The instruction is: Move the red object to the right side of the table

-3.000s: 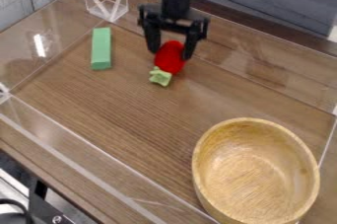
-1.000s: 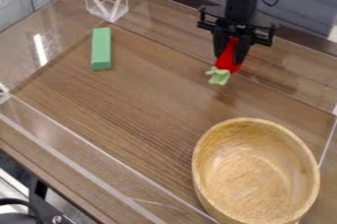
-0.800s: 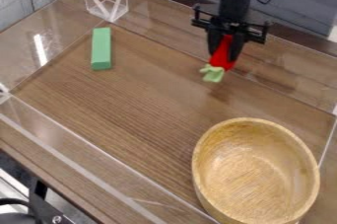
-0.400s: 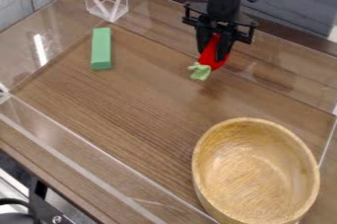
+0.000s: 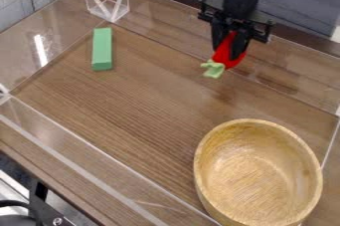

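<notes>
With the fingers (image 5: 230, 33) clenched on the red fruit (image 5: 232, 51) near the tabletop's (image 5: 153, 101) far edge, leafy end hanging out, a lopsided grip could let it twist free during a sideways swing

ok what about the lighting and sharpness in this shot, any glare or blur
In the camera view: soft, fairly even light on the wooden table; fine detail on the black tool is too coarse to make out; the red toy fruit reads as a small smooth-edged patch; the bowl is shaded along its inner wall
</notes>
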